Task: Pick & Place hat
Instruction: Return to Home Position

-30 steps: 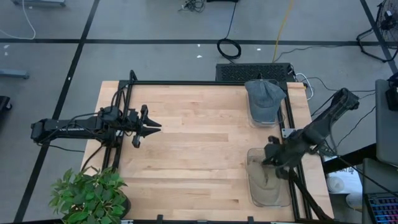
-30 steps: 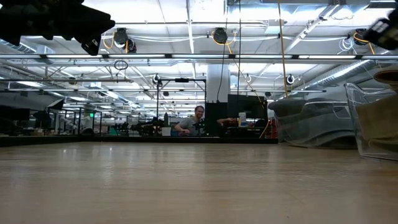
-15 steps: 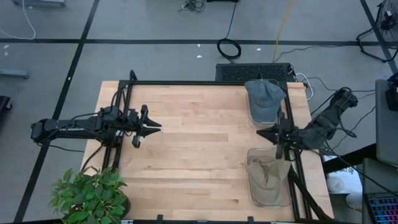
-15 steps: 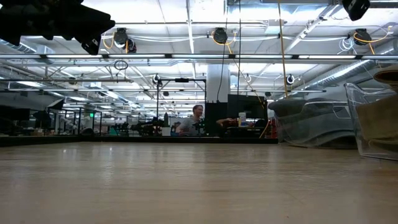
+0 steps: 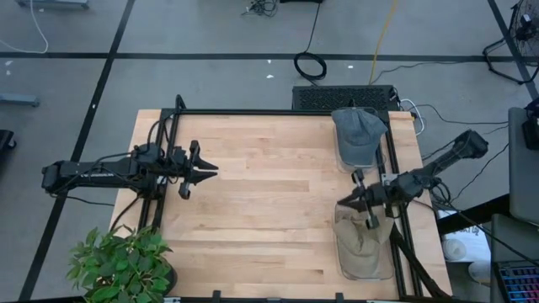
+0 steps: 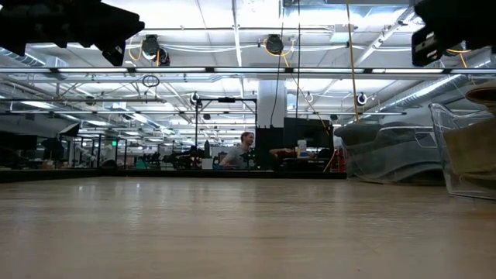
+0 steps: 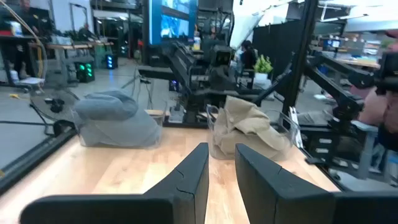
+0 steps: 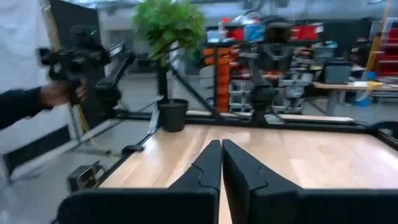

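Note:
A tan hat (image 5: 360, 238) lies crumpled in a clear bin (image 5: 341, 261) at the table's near right; in the left wrist view the tan hat (image 7: 249, 124) sticks up above the bin's rim. A grey-blue cap (image 5: 358, 133) rests on a second clear bin at the far right; the grey-blue cap (image 7: 115, 115) also shows in the left wrist view. My right gripper (image 5: 339, 203) hovers shut beside the near bin's far left corner, pointing toward the table's left, and touches nothing; its fingers (image 8: 221, 144) meet. My left gripper (image 5: 215, 171) waits at the left side, slightly open (image 7: 222, 149).
A potted plant (image 5: 122, 265) stands at the near left corner. Bare wood (image 5: 269, 194) stretches between the arms. A black frame rail (image 5: 392, 160) runs along the right side by the bins. A person's arm (image 8: 37, 99) shows beyond the table's near side.
My right gripper rose out of the near bin, swung toward the far edge, then came back toward the table's middle, now level and pointing left. The tan hat stays lying in the bin, now uncovered.

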